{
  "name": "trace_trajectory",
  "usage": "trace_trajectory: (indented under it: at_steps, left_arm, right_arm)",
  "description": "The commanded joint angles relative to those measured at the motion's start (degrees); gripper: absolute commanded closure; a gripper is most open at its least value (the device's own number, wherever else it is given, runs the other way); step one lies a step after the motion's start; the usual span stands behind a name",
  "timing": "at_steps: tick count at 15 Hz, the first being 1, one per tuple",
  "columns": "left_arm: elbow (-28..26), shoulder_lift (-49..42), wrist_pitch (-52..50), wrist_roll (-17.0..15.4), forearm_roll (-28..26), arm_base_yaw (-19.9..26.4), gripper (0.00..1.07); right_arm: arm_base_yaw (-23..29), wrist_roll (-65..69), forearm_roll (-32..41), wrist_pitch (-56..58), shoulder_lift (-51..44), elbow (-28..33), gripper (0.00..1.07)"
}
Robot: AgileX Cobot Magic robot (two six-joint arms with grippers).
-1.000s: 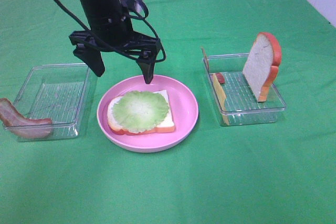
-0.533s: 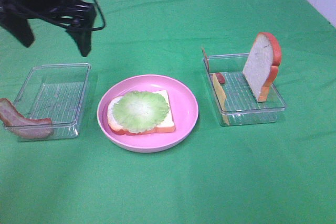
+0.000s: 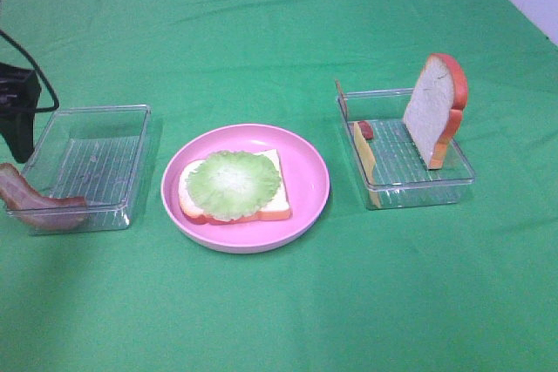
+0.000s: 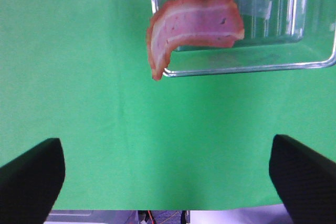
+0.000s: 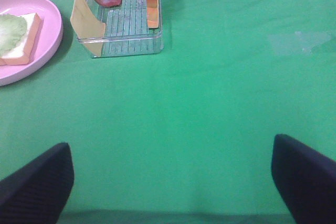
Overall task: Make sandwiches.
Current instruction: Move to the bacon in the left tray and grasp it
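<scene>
Plate (image 3: 309, 176), round and pink, sits mid-table on the green cloth (image 3: 279, 302). It carries a bread slice (image 3: 275, 206) topped by a lettuce leaf (image 3: 234, 185).

The clear left tray (image 3: 139, 154) lies at the plate's 9 o'clock, and a bacon strip (image 3: 39, 202) drapes over its near outer corner.

The clear right tray (image 3: 410, 185) lies at 3 o'clock. A second bread slice (image 3: 433, 109) stands upright in it. A cheese slice (image 3: 364, 158) leans at the wall nearest the plate, with a bacon piece (image 3: 366, 130) beside it.

Left gripper (image 4: 168, 182), jaws wide and empty, hovers beside the left tray's outer side. Right gripper (image 5: 170, 182), jaws wide and empty, hangs over bare cloth.
</scene>
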Motion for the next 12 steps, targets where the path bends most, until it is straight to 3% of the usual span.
trace_trajectory:
  at_steps: [1,12]
  left_arm:
    - [3.2,-0.2,-5.7,0.9,-1.0,1.4,0.06]
    - [3.4,10.9,-15.9,1.9,-2.1,2.3,0.1]
  right_arm:
    - [-0.1,-0.6,0.1,-0.2,-1.4,0.1,0.09]
    - [-0.1,-0.6,0.1,-0.2,-1.4,0.1,0.09]
